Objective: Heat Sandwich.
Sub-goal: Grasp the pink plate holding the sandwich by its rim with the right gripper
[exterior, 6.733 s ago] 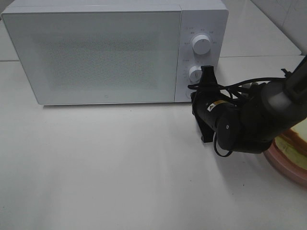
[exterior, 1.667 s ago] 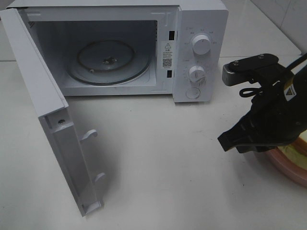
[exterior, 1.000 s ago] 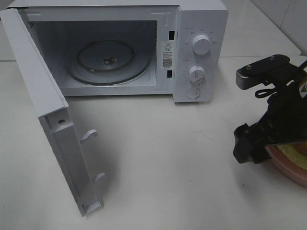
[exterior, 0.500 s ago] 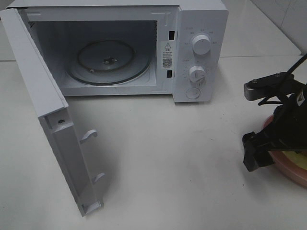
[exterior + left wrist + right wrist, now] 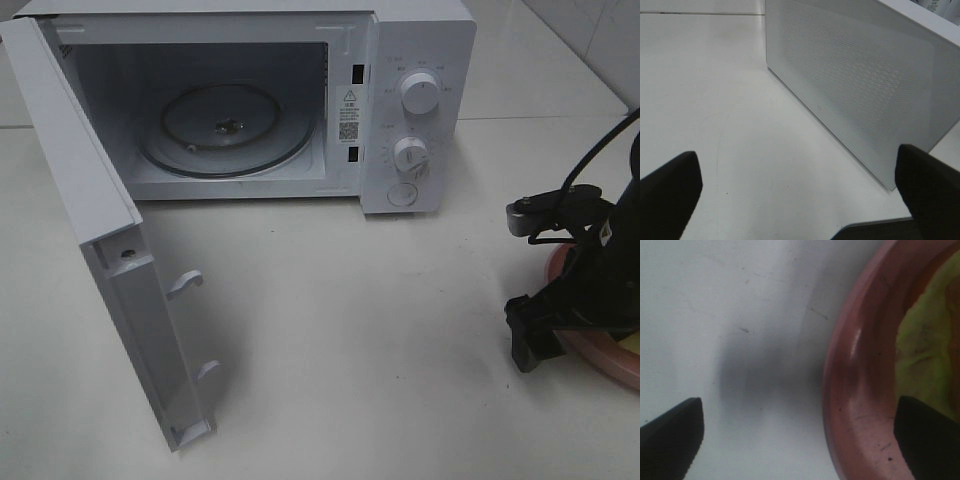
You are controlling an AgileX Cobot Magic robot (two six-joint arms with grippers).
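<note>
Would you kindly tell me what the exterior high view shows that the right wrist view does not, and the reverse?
Only the exterior high view shows the microwave, its door standing open, the glass turntable inside and the two knobs. Only the right wrist view shows both fingertips of the right tool, spread wide and holding nothing, and clearly shows the green lettuce of the sandwich. Both show the pink plate and the white table.

Sandwich lies in the round pink plate, at the far rt of the high view, well apart from the open microwave. I see only its pale yellow-green lettuce edge; bread & filling mostly hidden, pose unclear.
</note>
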